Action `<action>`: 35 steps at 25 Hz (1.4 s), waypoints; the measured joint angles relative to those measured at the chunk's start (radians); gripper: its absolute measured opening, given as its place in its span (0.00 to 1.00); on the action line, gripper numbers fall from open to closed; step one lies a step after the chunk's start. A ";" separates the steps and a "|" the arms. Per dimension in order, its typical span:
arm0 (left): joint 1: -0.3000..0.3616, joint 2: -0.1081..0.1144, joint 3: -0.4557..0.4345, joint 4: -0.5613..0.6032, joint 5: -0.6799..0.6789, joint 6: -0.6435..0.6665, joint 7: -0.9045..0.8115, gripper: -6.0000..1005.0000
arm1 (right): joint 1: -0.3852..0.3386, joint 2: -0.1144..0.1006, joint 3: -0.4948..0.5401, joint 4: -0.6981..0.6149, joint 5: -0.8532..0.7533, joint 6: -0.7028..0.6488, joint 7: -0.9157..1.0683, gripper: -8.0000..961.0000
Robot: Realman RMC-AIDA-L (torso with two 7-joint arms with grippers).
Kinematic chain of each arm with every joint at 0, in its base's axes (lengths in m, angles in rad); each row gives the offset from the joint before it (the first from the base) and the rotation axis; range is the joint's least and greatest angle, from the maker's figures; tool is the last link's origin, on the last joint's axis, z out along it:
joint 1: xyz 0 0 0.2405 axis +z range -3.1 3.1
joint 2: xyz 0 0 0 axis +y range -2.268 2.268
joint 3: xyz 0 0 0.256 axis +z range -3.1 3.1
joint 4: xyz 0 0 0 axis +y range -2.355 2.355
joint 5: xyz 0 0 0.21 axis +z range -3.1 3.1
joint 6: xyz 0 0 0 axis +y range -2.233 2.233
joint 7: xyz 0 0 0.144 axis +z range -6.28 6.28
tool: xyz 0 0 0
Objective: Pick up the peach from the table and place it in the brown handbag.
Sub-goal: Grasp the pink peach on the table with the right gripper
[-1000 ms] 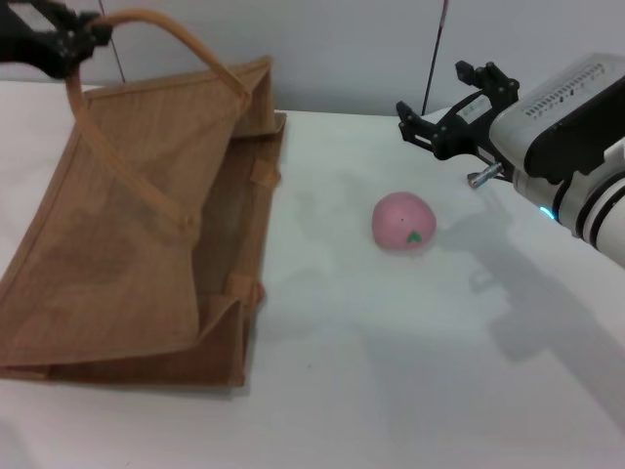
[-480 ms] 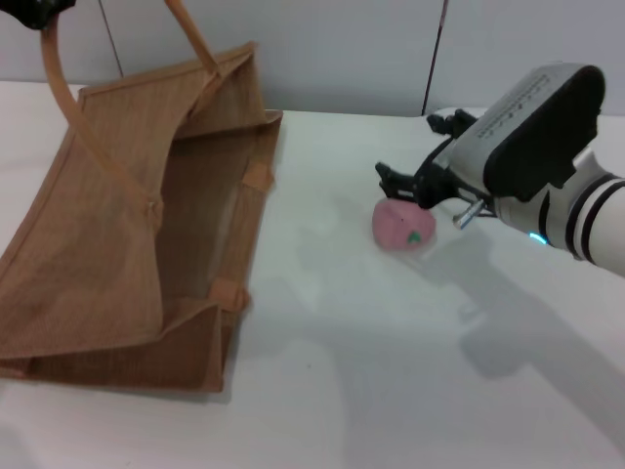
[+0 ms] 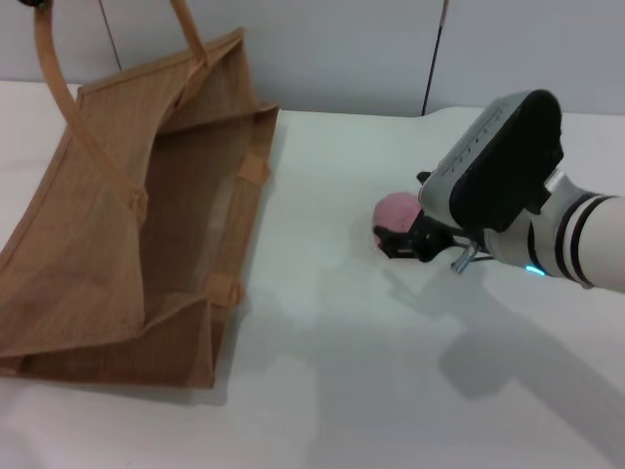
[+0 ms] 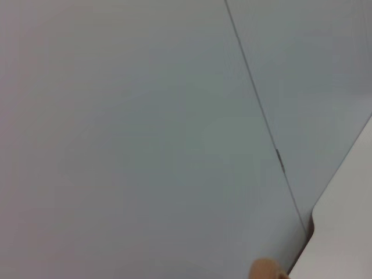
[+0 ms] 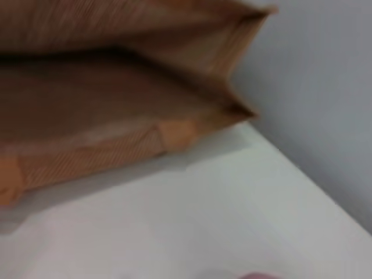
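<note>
The pink peach (image 3: pixel 395 209) lies on the white table (image 3: pixel 322 391), right of the brown handbag (image 3: pixel 117 244). My right gripper (image 3: pixel 406 217) has come down over the peach and stands open, one dark finger (image 3: pixel 394 241) at its near side and the other behind it. The gripper body hides the peach's right part. The bag lies with its mouth open toward the peach. One handle (image 3: pixel 47 68) is pulled up to the top left corner, where only a sliver of my left gripper (image 3: pixel 34 3) shows, shut on it. In the right wrist view the bag's mouth (image 5: pixel 116 87) shows.
A grey wall with a vertical seam (image 3: pixel 435 59) runs behind the table. The table's far edge (image 3: pixel 352 113) lies just behind the bag and the peach. White tabletop stretches between bag and peach and toward the front.
My right gripper has dropped from above and behind the peach to straddle it. My left gripper has lifted the handle higher, nearly out of the picture, opening the bag wider.
</note>
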 joint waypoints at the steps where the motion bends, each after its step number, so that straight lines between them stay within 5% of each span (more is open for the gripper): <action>1: -0.003 0.000 0.000 0.003 0.001 -0.001 -0.001 0.13 | 0.001 0.001 0.000 -0.001 0.000 0.010 -0.001 0.93; 14: -0.031 0.000 0.006 0.005 0.009 -0.026 -0.003 0.13 | 0.061 0.031 0.007 0.149 0.036 -0.067 -0.009 0.94; 35: -0.049 0.000 0.024 0.017 0.004 -0.049 -0.014 0.13 | 0.151 0.034 0.010 0.386 0.346 -0.192 -0.204 0.93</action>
